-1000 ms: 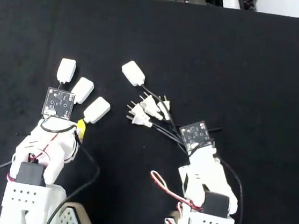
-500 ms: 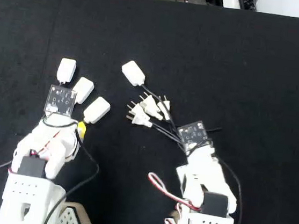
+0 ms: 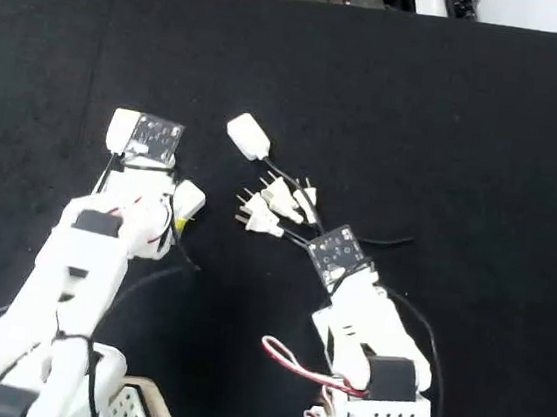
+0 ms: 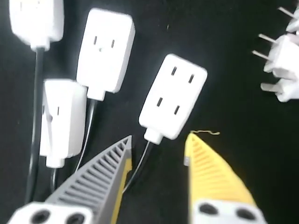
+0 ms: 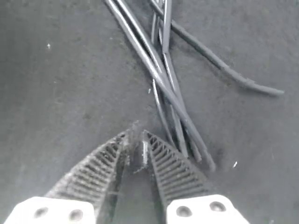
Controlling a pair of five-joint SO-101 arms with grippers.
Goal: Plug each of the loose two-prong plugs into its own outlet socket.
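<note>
the left claw (image 4: 160, 140) hangs spread over the cord end of the nearest socket (image 4: 173, 98), one finger on each side, apparently not gripping it. other sockets (image 4: 105, 49) lie just beside it. the plugs (image 3: 274, 203) lie loose between the arms, prongs toward the left arm's side. the right claw (image 5: 137, 135) is pressed together, nothing plain in it, beside the cords (image 5: 163, 79). the step looks like pinning that socket: best to descend square, clamp the body rather than the cord, and avoid nudging the neighbours.
</note>
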